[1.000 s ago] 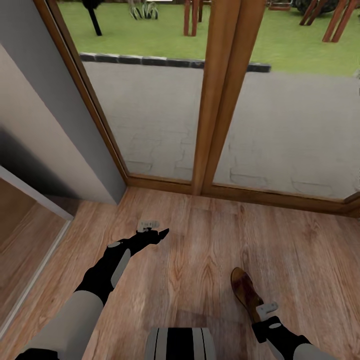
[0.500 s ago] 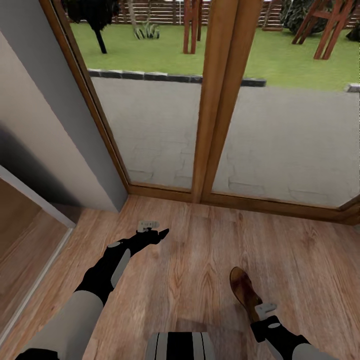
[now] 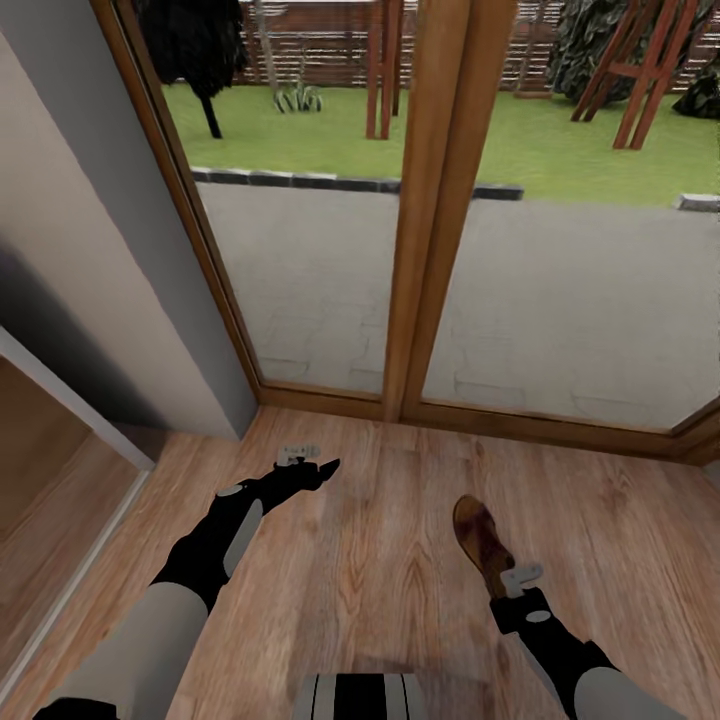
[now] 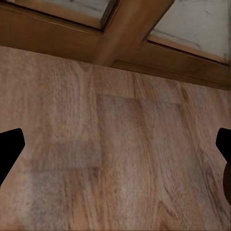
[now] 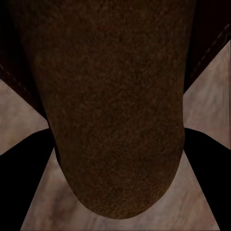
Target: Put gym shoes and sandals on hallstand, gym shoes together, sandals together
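Dark brown sandal (image 3: pixel 482 541) held above wood-plank floor (image 3: pixel 380 520)

Sandal (image 3: pixel 482 540): dark brown, reddish sheen in head view; matte grainy brown in right wrist view (image 5: pixel 113 106). Corridor floor (image 3: pixel 380 520): light brown planks, visible grain. Door frame (image 3: pixel 440 200): warm mid-brown wood. Wall (image 3: pixel 90 280): grey. Lawn (image 3: pixel 540 150) outside: green.

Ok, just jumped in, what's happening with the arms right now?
The right gripper is at the heel end of a brown sandal held above the wood floor by the glass doors; its wrist view shows the sandal between the fingers. It is gripped. The left gripper is open and empty over bare floor.
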`<state>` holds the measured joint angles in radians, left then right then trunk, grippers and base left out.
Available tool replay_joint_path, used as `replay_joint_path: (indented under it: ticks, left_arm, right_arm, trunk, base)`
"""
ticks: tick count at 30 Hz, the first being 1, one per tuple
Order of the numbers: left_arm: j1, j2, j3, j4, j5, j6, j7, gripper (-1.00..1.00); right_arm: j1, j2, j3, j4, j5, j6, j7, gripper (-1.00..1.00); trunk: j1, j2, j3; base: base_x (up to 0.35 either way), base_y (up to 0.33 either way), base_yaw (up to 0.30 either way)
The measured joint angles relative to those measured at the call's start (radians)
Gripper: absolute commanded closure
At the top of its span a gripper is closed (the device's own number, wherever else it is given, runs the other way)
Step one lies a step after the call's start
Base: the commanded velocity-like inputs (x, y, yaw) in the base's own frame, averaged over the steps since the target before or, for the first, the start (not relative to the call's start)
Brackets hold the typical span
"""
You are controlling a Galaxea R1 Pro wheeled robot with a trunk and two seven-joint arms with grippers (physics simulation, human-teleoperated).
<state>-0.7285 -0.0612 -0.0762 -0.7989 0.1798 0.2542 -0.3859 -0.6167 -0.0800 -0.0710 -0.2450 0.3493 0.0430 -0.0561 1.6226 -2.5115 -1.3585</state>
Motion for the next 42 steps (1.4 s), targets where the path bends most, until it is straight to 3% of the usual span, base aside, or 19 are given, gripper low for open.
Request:
replay_joint_path:
  ticks: [5, 10, 15, 18, 24, 42]
  left_arm:
    - [0.000, -0.002, 0.000, 0.002, 0.000, 0.000, 0.000, -1.00]
    - [0.001, -0.001, 0.001, 0.005, 0.002, 0.000, 0.000, -1.00]
    - [0.003, 0.003, 0.001, 0.005, 0.001, 0.000, 0.000, -1.00]
    - [0.003, 0.004, 0.001, 0.004, 0.001, 0.000, 0.000, -1.00]
    - [0.004, 0.004, 0.001, 0.004, 0.000, 0.000, 0.000, -1.00]
    - [0.005, -0.001, 0.000, 0.002, 0.001, 0.000, 0.000, -1.00]
  right_arm:
    - [0.000, -0.001, -0.002, 0.000, -0.001, 0.000, -0.001, 1.00]
    - [0.000, 0.001, -0.003, -0.001, -0.097, -0.001, 0.000, 1.00]
    - [0.000, 0.002, -0.003, 0.001, -0.248, -0.001, 0.001, 1.00]
    - [0.000, 0.005, -0.002, 0.002, -0.287, -0.001, 0.001, 1.00]
    - [0.000, 0.008, -0.002, 0.004, -0.311, -0.001, 0.001, 1.00]
    - [0.000, 0.009, -0.002, 0.005, -0.316, -0.001, 0.001, 1.00]
  trunk:
    - [-0.002, 0.001, 0.019]
    - [-0.005, 0.002, 0.046]
    - [-0.007, 0.003, 0.074]
    - [-0.008, 0.004, 0.090]
    - [-0.011, 0.006, 0.124]
    - [-0.010, 0.006, 0.153]
  base:
    - [0.000, 0.000, 0.000]
    - [0.000, 0.000, 0.000]
    - [0.000, 0.000, 0.000]
    - [0.000, 0.000, 0.000]
    - [0.000, 0.000, 0.000]
    - [-0.050, 0.020, 0.000]
